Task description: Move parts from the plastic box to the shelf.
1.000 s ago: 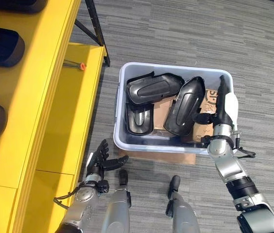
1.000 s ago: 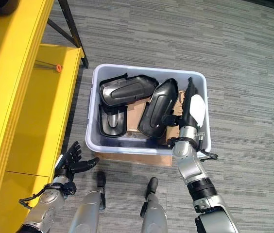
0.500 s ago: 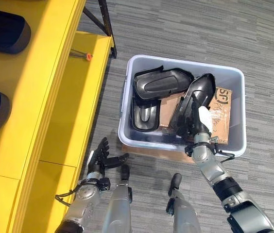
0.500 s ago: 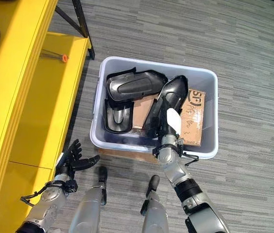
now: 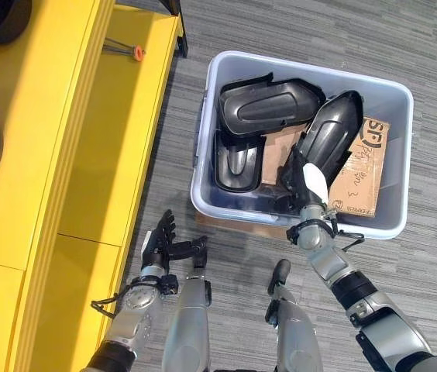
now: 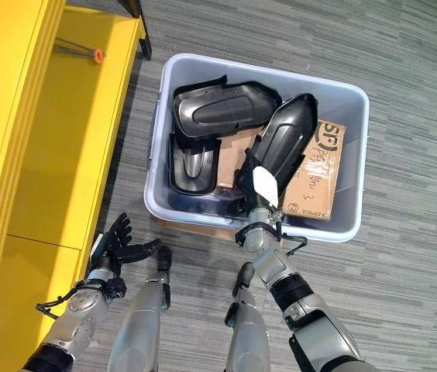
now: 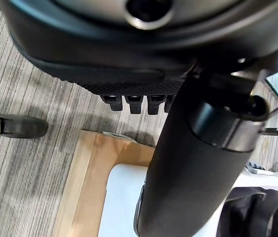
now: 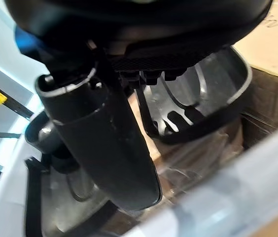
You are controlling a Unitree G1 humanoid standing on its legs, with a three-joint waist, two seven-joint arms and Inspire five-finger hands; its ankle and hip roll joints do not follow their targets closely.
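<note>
Black plastic parts [image 5: 269, 112] lie in the pale plastic box [image 5: 393, 225] on brown cardboard [image 5: 358, 174]. The right hand [image 5: 305, 177] reaches into the box, and whether it grips cannot be told. The left hand [image 5: 159, 246] hangs with fingers spread, over grey carpet [image 5: 319, 31] beside the yellow shelf [image 5: 87, 155].

Grey striped carpet floor [image 5: 296, 31] under the plastic box [image 5: 203, 139], yellow shelf [image 5: 56, 155] beside it.
</note>
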